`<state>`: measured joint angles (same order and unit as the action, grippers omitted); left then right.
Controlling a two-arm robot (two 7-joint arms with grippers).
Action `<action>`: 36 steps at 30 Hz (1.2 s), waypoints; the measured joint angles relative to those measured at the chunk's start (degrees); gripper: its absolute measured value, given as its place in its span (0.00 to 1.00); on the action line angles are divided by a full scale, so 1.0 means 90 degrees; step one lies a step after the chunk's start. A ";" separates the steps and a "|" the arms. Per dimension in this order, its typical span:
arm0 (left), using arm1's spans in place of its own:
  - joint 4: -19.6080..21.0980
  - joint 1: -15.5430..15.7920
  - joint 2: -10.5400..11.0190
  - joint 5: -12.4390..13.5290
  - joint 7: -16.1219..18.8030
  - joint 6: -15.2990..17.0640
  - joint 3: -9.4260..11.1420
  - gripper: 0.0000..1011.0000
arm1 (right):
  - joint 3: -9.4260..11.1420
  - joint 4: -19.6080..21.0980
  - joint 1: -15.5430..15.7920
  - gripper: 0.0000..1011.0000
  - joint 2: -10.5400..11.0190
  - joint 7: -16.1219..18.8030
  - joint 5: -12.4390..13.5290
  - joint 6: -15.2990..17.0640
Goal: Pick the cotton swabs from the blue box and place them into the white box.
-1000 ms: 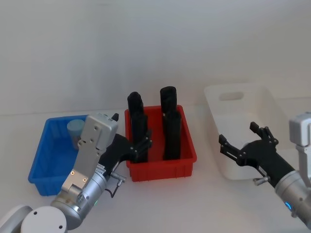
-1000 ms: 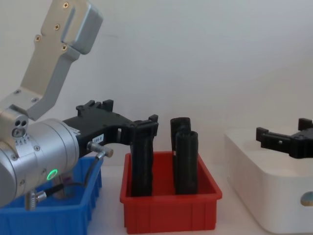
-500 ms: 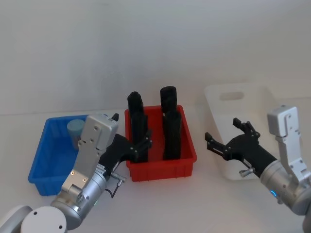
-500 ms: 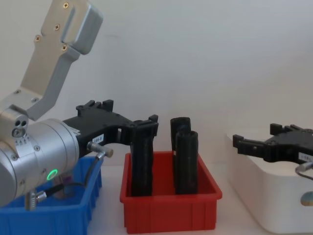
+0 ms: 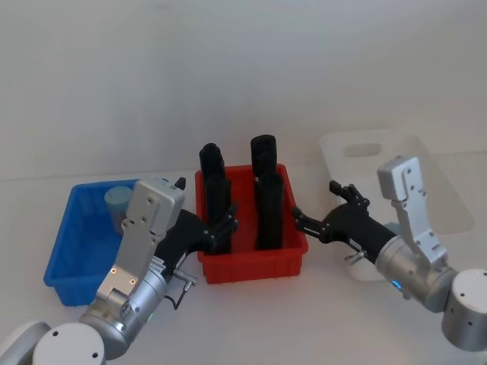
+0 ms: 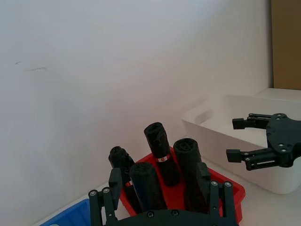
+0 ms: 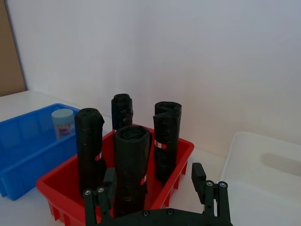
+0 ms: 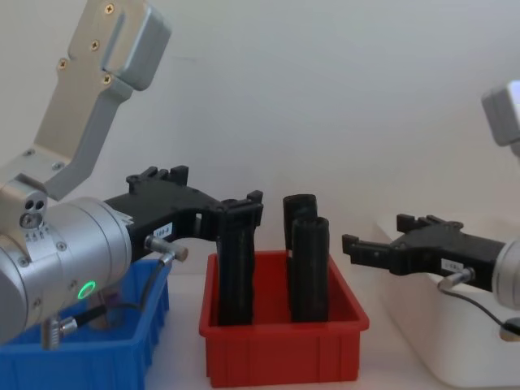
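The right gripper (image 5: 313,214) is held with fingers spread at the 3 o'clock side of the red bin (image 5: 255,266), between it and the white box (image 5: 426,190). One jar of cotton swabs (image 5: 117,204) is seen in the far corner of the blue box (image 5: 70,262), at 9 o'clock from the red bin. The left gripper (image 5: 223,224) is seen spread beside the black cylinders (image 5: 266,199)

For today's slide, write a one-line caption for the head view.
Both open grippers, left and right, flank the red bin of black cylinders; one cotton swab jar waits in the blue box.
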<state>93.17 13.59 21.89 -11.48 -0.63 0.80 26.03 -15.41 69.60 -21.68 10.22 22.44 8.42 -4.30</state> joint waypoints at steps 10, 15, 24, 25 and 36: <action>0.0000 0.0000 0.0000 0.0000 0.0000 0.0000 0.0000 0.99 | -0.0122 -0.1139 -0.0701 0.99 -0.0312 0.0391 -0.0160 -0.0334; 0.0000 0.0000 0.0000 0.0000 0.0000 0.0000 0.0000 0.99 | -0.0193 -0.1834 -0.1109 0.99 -0.0487 0.0549 -0.0245 -0.0530; 0.0000 0.0000 0.0000 0.0000 0.0000 0.0000 0.0000 0.99 | -0.0280 -0.3006 -0.1762 0.99 -0.0758 0.0794 -0.0315 -0.0902; 0.0000 0.0000 0.0000 0.0000 0.0001 0.0000 0.0000 0.99 | -0.0286 -0.3101 -0.1815 0.99 -0.0780 0.0811 -0.0317 -0.0930; 0.0000 0.0000 0.0000 0.0000 0.0001 0.0000 0.0000 0.99 | -0.0365 -0.4399 -0.2515 0.99 -0.1068 0.1033 -0.0334 -0.1381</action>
<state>93.17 13.59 21.89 -11.48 -0.62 0.80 26.03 -18.70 30.01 -44.31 0.61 31.74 5.42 -16.73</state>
